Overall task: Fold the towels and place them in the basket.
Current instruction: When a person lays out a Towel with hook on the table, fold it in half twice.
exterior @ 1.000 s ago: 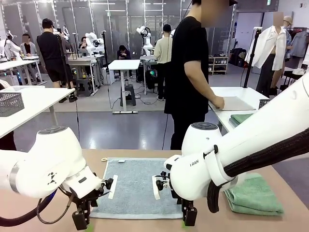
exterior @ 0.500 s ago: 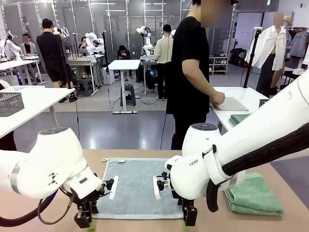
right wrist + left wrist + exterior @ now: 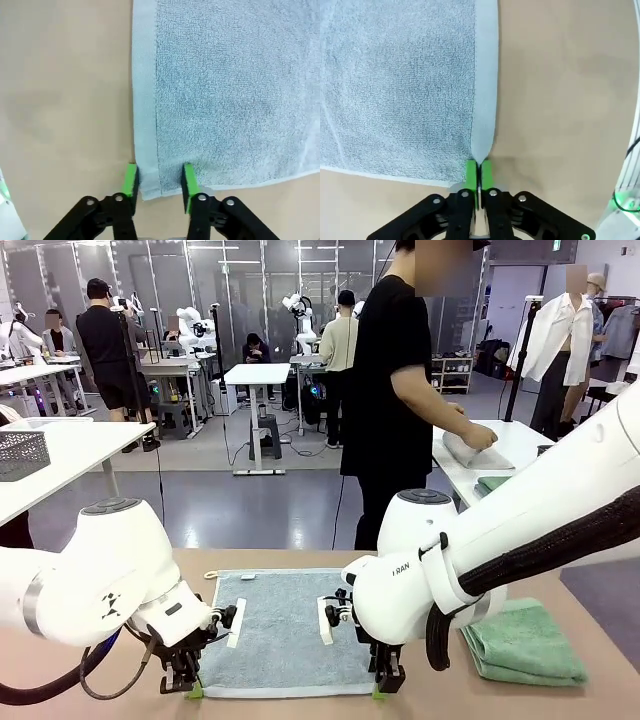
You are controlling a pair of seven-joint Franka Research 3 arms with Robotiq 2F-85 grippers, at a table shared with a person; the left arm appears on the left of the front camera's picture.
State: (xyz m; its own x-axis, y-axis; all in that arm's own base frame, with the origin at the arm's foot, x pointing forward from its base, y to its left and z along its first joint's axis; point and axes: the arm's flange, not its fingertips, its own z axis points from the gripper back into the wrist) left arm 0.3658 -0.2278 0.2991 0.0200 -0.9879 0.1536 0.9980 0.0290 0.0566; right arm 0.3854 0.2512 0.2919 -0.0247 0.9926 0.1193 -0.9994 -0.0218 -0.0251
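Tabletop (image 3: 560,75): left claw (image 3: 479,172) pinches towel (image 3: 395,75) edge; right claw (image 3: 159,182) straddles corner.

Setting: open-plan robotics lab hall. Rows of white tabletops (image 3: 257,373) on a grey floor (image 3: 260,510), people (image 3: 112,340) working at them, cables (image 3: 226,430) trailing down, glass partition wall (image 3: 150,280) behind.

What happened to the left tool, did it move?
No. The left tool stayed at the near corner of the blue-grey towel, now pinching it.
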